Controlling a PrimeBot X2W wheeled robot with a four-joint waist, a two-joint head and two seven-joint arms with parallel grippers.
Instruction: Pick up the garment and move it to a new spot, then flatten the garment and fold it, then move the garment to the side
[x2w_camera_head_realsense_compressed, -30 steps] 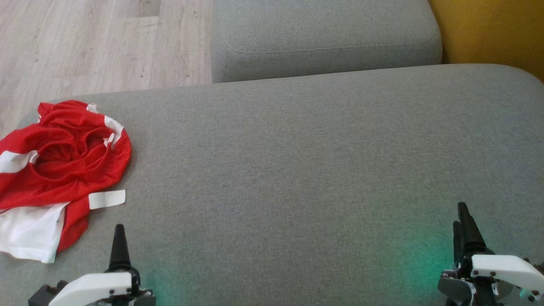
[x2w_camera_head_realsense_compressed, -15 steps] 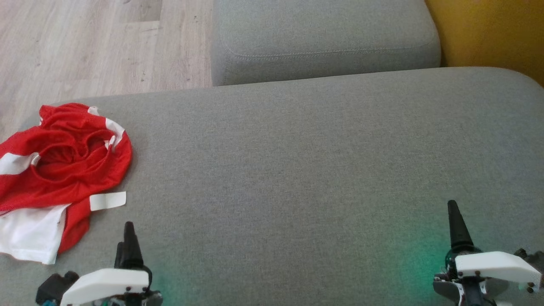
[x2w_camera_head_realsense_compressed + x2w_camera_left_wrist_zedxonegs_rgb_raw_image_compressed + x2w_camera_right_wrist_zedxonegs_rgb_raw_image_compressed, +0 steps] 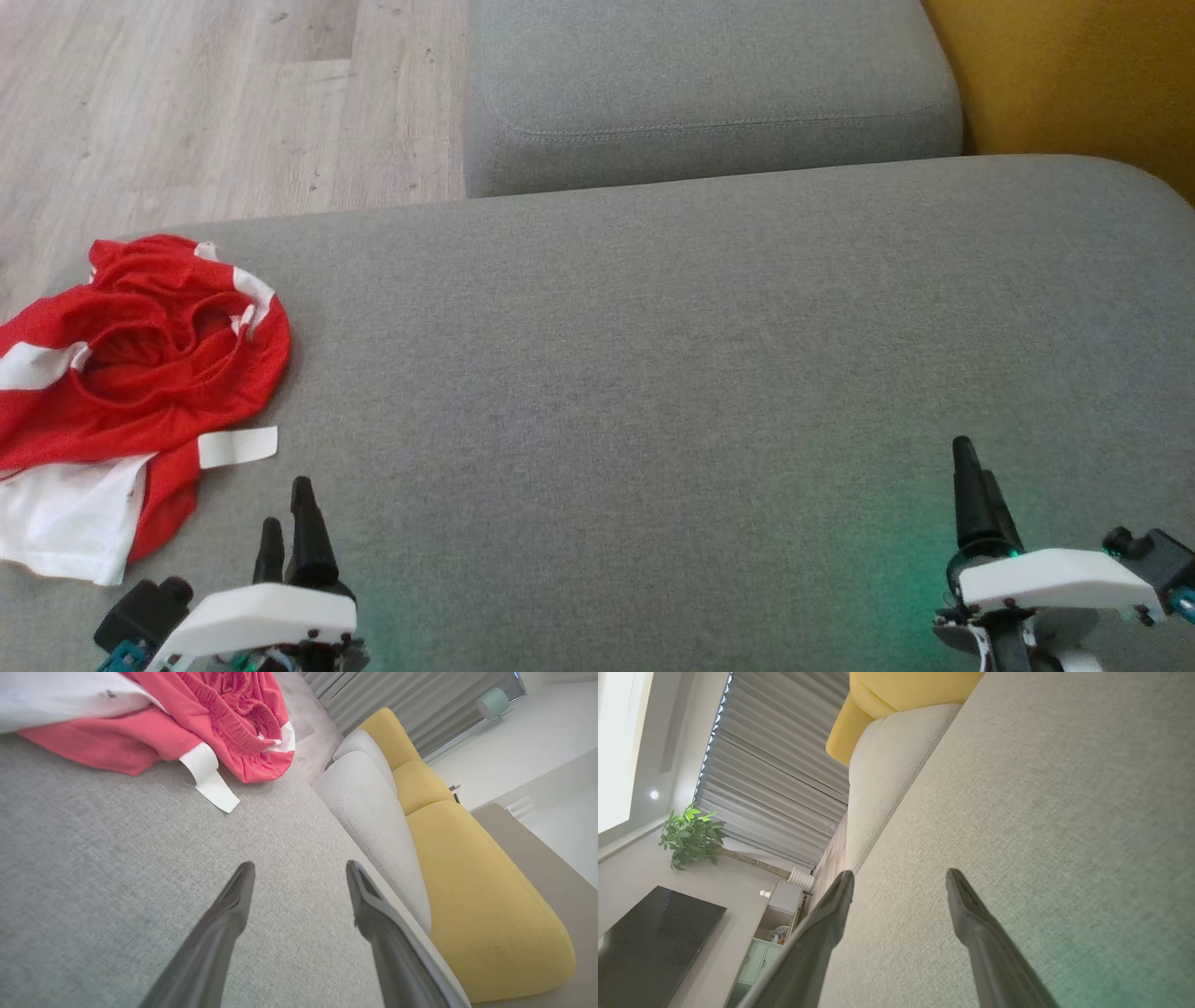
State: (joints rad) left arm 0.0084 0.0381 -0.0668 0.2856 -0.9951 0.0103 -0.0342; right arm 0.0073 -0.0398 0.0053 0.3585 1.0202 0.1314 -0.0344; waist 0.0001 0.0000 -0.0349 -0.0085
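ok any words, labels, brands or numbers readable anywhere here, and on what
No readable text in any view.
On the white strip of the red and white garment: blank on the side that shows.
On the garment's white panel: a small dark mark, too small to read.
On the grey sofa seat and the yellow cushions: no print.

Head camera high over grey cushion (image 3: 653,373); wrist cameras low along it.

Left claw (image 3: 286,504) and right claw (image 3: 973,459): long, tapered black fingers; white wrist covers (image 3: 261,611) with small dark screws; black blocks (image 3: 145,605) alongside, teal fittings.
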